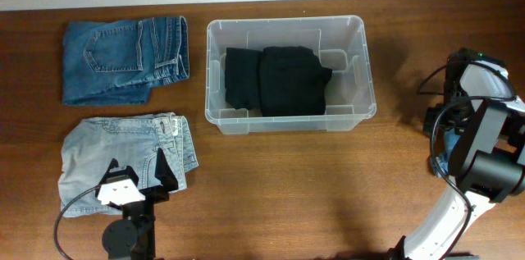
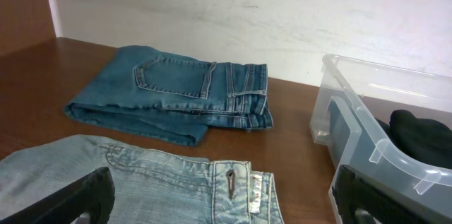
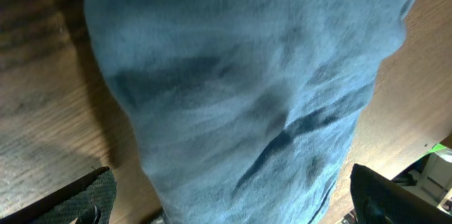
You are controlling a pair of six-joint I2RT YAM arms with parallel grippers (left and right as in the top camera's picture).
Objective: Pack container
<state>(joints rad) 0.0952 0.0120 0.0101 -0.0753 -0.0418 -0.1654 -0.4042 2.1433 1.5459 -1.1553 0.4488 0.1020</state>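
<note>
The clear plastic container (image 1: 367,63) stands at the table's back middle with a folded black garment (image 1: 279,79) inside. In the left wrist view its near corner (image 2: 353,121) shows at the right. My left gripper (image 1: 137,166) hangs open over folded light blue jeans (image 1: 123,149), its fingers (image 2: 85,199) spread wide. Folded dark blue jeans (image 1: 123,59) lie at the back left. My right gripper (image 3: 233,196) is open above a blue cloth (image 3: 240,90) at the right edge. The right arm (image 1: 480,141) hides it from overhead.
A pale wall (image 2: 282,12) runs along the table's far edge behind the dark jeans and the container. Bare brown wood (image 1: 328,194) lies between the container and the front edge. Cables (image 1: 435,88) loop beside the right arm.
</note>
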